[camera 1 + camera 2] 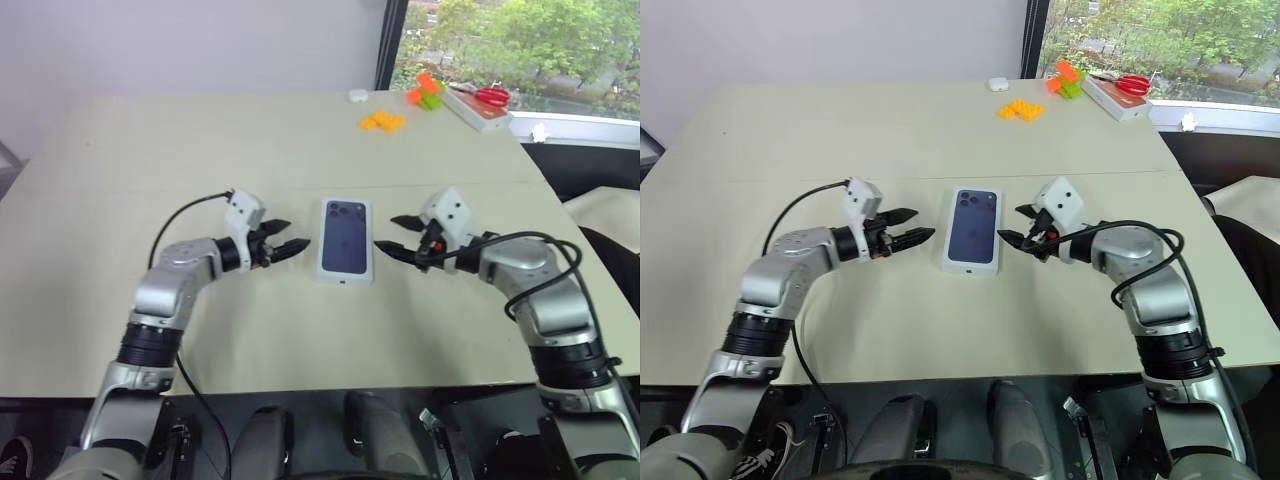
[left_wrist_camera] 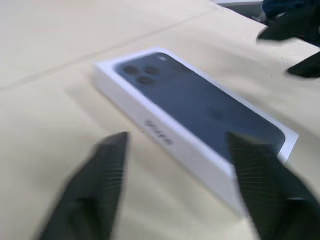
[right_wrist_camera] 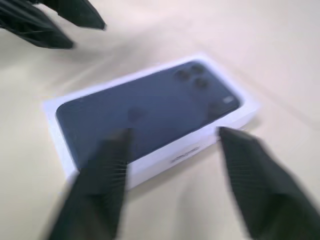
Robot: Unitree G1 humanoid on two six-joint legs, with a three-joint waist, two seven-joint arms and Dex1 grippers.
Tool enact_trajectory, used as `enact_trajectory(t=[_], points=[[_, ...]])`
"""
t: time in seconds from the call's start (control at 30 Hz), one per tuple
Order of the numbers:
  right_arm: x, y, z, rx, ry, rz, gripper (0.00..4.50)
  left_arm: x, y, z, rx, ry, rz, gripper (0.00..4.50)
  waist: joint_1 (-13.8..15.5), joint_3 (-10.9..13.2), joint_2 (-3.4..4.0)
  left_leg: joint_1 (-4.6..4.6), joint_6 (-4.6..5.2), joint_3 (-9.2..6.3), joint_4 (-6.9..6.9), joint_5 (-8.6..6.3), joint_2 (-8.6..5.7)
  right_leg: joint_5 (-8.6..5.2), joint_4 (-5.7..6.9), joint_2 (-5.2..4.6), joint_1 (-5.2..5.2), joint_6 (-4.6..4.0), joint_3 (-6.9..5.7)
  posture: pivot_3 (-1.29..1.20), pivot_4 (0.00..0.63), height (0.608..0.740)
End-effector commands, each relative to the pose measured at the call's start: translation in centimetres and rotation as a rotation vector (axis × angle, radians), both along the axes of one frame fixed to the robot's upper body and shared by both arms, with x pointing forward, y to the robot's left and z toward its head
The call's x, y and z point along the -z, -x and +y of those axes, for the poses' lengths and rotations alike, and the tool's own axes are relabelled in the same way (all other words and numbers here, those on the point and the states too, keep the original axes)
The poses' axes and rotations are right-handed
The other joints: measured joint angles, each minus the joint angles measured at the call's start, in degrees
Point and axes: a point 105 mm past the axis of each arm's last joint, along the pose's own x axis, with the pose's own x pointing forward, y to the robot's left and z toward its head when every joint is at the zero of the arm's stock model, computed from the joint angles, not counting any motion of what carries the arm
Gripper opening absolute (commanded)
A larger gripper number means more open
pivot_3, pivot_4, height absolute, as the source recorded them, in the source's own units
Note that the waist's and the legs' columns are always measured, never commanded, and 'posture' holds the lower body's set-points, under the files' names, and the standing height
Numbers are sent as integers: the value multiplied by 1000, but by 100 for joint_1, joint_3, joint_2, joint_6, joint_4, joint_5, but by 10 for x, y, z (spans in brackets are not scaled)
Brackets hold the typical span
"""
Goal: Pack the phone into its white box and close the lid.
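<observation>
Lid (image 1: 345, 241) seated flat on the table (image 1: 150, 160), printed phone picture up, white rim all round; lying between the two sets of jaws, just beyond the tips on each side and touching neither. White box presumably under the lid and the phone inside; neither open to sight, so not certain. Left gripper (image 1: 287, 248) spread wide and holding nothing, tips aimed at the lid's near long side; right gripper (image 1: 398, 237) likewise parted wide and empty, tips aimed at the opposite long side; wrist views agree, fingers (image 2: 100, 185) standing well apart with the lid ahead of them.

Risks, as a judgement only: lid perhaps not pressed fully home, one edge riding high and unnoticed from above; a careless sweep by either open jaw could clip the rim and skid or twist the box on the smooth top; a late re-grip could lift the lid off again.

Pale beige tabletop with a faint seam across the middle; orange blocks (image 1: 382, 121), an orange-and-green piece (image 1: 426, 92) and red-handled scissors (image 1: 487, 95) well beyond the jaws at the far edge; plain wall and a window (image 1: 520, 45) onto green trees behind.
</observation>
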Motion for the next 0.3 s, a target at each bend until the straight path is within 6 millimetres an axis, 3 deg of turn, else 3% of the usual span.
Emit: enact_trajectory(t=[0.03,0.13,0.23,0.3], points=[[-7,6,-24,-6,32,-15,4438,-14,4,36,-14,-3,-52,4500,-2,0,0,1,2,1,-2,-1,0,-2,-1,0,0,0,0,0,150,740],[-7,6,-27,-12,46,-19,4438,-15,4,40,-12,-6,-57,4500,7,0,0,-1,5,8,-1,-3,-1,-13,-2,-7,-1,-13,2,0,150,740],[-10,11,-52,29,70,-24,4438,-10,11,86,-103,-85,-59,4500,9,2,-3,-1,5,11,2,-3,-1,-13,-3,-8,-1,-12,5,0,150,740],[-11,17,-56,15,75,-26,4438,-11,17,99,-114,-75,-44,4500,4,2,-3,-3,7,11,-2,-5,1,-16,-2,-7,-5,-9,5,0,150,740]])
